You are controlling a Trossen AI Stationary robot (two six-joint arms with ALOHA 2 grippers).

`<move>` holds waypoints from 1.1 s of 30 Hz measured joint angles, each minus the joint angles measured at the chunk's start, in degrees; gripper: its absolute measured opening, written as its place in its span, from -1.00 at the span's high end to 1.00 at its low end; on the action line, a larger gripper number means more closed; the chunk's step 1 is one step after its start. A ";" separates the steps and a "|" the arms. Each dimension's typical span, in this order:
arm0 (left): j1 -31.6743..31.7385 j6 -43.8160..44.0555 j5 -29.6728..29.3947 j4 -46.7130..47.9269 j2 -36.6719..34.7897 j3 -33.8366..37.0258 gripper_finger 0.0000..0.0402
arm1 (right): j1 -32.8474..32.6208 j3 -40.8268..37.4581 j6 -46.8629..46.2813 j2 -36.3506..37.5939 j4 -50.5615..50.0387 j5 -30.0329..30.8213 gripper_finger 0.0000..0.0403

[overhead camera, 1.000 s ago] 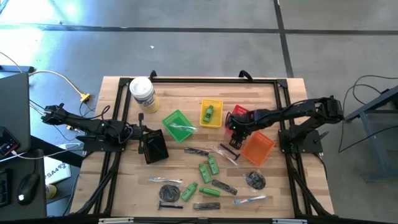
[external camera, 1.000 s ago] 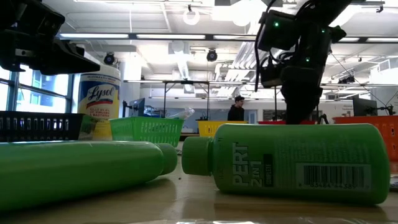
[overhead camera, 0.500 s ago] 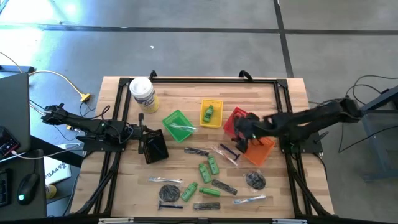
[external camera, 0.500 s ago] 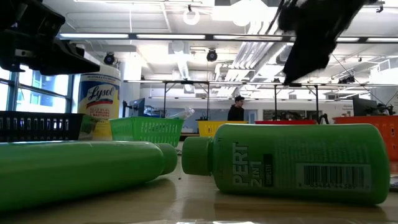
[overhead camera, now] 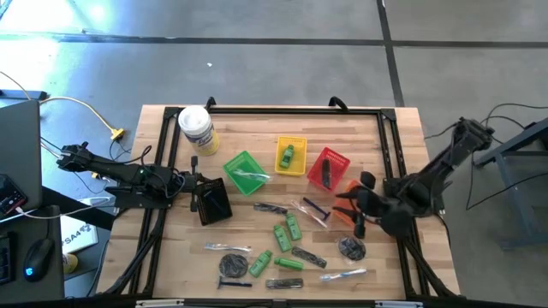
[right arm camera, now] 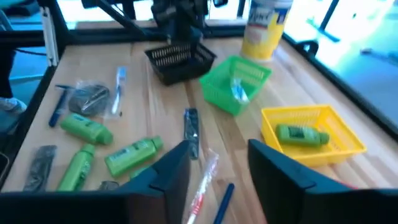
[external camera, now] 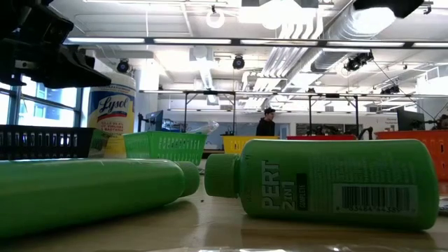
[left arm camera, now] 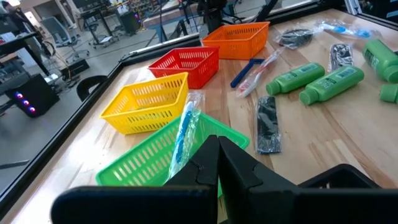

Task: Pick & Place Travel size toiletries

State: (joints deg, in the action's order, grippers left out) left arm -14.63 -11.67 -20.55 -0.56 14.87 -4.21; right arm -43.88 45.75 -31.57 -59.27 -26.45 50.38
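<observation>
Right hand withdrawn from red basket (apparently empty, fingers parted), above orange basket, left hand clenched

Orange basket mostly hidden under right arm; red basket contents unclear; low-view left bottle cut by edge.

Both arms are showing as dark, near-black jointed links with rounded housings at the joints. The left arm, at the left middle of the high view, is looking slim and matte, with thin black cables trailing near its base. The right arm, at the right middle, is showing bulkier segments. In its wrist view, the right gripper is showing 2 broad, flat, matte-black fingers.
</observation>
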 joint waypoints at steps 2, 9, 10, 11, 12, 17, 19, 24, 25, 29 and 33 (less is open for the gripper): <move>0.00 -0.31 0.00 -0.09 0.00 0.00 1.00 | -2.52 -1.23 0.45 0.30 1.07 3.92 0.47; 0.00 -1.71 -0.05 -2.96 -0.01 0.00 1.00 | -6.64 -15.32 1.37 11.72 15.67 5.27 0.97; 0.00 -2.11 -0.07 -3.43 -0.01 0.00 1.00 | -6.07 -18.58 4.00 13.85 20.55 2.01 0.98; 0.00 -2.74 -0.07 -3.65 -0.02 0.00 1.00 | -5.01 -21.53 7.17 15.46 26.60 -1.93 0.98; 0.00 -3.31 0.03 -3.75 -0.02 0.00 1.00 | -3.53 -24.21 9.87 16.47 32.60 -5.87 0.98; 0.00 -5.13 1.55 -5.65 0.00 0.00 1.00 | 6.74 -33.26 16.26 23.21 43.66 -19.10 0.98; 0.00 -5.31 2.83 -6.34 -0.01 0.00 1.00 | 11.24 -34.50 17.56 25.70 42.41 -21.91 0.98; 0.00 -6.03 3.35 -7.46 -0.04 0.00 1.00 | 20.48 -35.24 20.39 37.18 34.90 -29.07 0.98; 0.00 -5.98 3.34 -7.45 -0.04 0.00 1.00 | 21.94 -35.22 20.63 39.40 32.95 -30.14 0.98; 0.01 -4.52 3.10 -7.83 -0.04 0.00 1.00 | 25.76 -35.43 20.89 48.31 26.00 -33.00 0.98; 0.01 -2.56 2.10 -6.93 -0.02 0.00 1.00 | 26.41 -35.52 20.93 56.41 20.16 -32.37 0.98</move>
State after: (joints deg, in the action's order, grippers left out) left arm -14.62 -14.22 -18.46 -7.49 14.85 -4.21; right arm -17.47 10.23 -10.64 -2.86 -6.29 18.01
